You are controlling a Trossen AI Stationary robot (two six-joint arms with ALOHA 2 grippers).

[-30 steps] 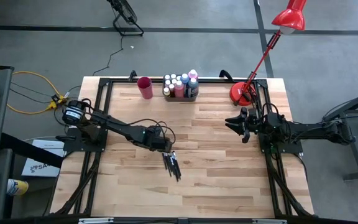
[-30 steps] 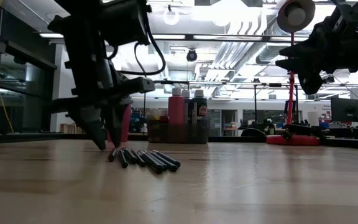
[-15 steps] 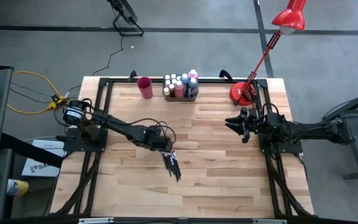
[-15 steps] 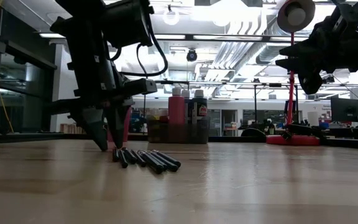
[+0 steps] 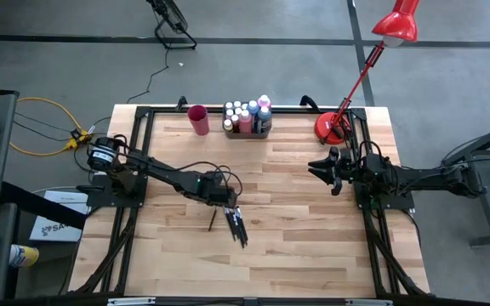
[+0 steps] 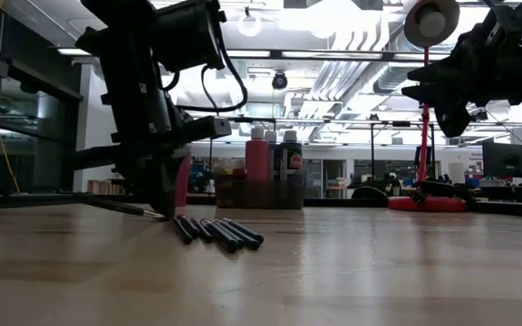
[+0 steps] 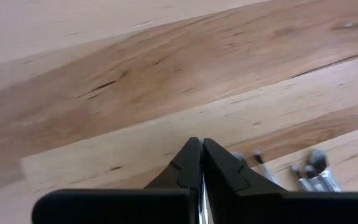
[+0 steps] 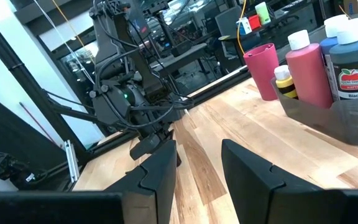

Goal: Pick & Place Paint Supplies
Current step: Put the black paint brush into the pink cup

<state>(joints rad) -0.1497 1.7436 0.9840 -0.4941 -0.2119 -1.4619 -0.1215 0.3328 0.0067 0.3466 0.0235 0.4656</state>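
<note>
Left gripper (image 5: 225, 201): my jaws pinched shut at the bristle end of the brush pile, probably on one paintbrush (image 5: 212, 223).
Brush pile (image 5: 237, 226): just beside it.
Handling: light, thin, rolls; I'd grip mid-handle.
Right gripper (image 5: 324, 171): parted, empty, well apart.

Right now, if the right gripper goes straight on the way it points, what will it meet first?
Probably the left gripper, low by the paintbrushes across the table. The right gripper hangs above bare wood, and nothing nearer stands in its line. Its exact height is unclear.
</note>
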